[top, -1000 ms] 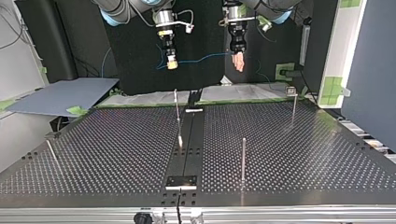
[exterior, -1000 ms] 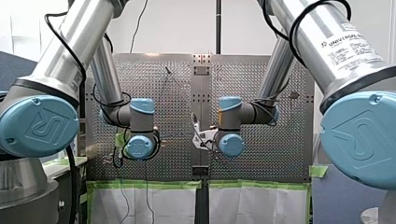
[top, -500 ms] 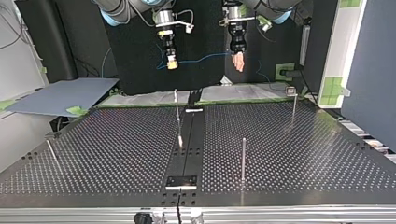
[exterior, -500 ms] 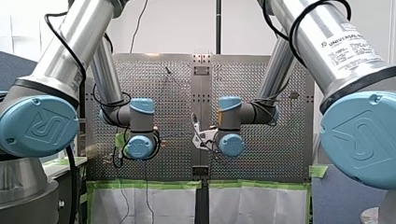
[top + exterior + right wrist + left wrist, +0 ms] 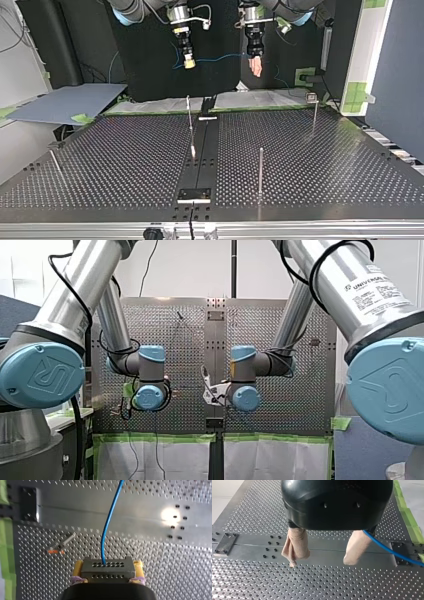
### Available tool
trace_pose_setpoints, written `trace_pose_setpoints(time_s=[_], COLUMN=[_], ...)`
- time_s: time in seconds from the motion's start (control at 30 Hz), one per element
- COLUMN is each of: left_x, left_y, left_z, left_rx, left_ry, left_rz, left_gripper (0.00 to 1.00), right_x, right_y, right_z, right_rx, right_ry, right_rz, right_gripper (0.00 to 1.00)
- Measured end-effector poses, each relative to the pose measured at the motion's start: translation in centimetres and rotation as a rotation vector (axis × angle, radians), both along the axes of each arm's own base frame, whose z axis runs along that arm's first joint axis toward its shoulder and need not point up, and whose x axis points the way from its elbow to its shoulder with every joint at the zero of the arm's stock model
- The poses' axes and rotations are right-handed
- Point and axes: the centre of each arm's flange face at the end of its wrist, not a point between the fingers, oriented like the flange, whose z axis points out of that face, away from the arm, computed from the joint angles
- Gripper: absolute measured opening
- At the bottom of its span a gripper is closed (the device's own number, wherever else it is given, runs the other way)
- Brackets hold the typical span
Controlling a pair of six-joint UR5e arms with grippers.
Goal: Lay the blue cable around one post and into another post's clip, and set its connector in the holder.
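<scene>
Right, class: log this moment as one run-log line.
right end effector: shut on connector | left end effector: open | blue cable: leaves connector, round no post | both above perforated table

Front view: behind the arms [image 5: 75, 285], over the tabletop [image 5: 320, 390]; top view faces back, arms at 12 o'clock. Close-up wrist views share the blue cable [image 5: 392, 552].

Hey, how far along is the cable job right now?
Done: nothing routed yet; the posts stand bare. In hand: my right end effector grips the connector, and the cable hangs in the air from it across to my left end effector, passing beside one pad while the fingers are apart. Left: loop one post, clip it at another, seat the connector.
</scene>
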Motion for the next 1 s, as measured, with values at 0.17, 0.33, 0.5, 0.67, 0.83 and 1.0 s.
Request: trace_pose_setpoints(time_s=[0.17,0.33,0.5,0.67,0.83,1.0], left_x=[0.0,0.0,0.0,1.1,1.6,1.4], left_y=[0.0,0.0,0.0,0.4,0.9,1.2], left_z=[0.0,0.0,0.0,0.1,0.1,-0.2], left_rx=[0.000,0.000,0.000,-0.019,-0.036,-0.023], left_ry=[0.000,0.000,0.000,0.003,0.026,0.058], left_rz=[0.000,0.000,0.000,0.040,0.072,0.076], left_gripper=[1.00,1.00,1.00,1.00,1.00,1.00], right_x=[0.5,0.5,0.5,0.5,0.5,0.5], right_y=[1.0,1.2,1.2,1.2,1.2,1.2], right_z=[-0.2,-0.2,-0.2,-0.2,-0.2,-0.2], right_rx=[0.005,0.006,0.006,0.006,0.006,0.006], right_ry=[0.006,0.007,0.007,0.007,0.007,0.007], right_rz=[0.020,0.023,0.023,0.023,0.023,0.023], right_gripper=[0.01,0.01,0.01,0.01,0.01,0.01])
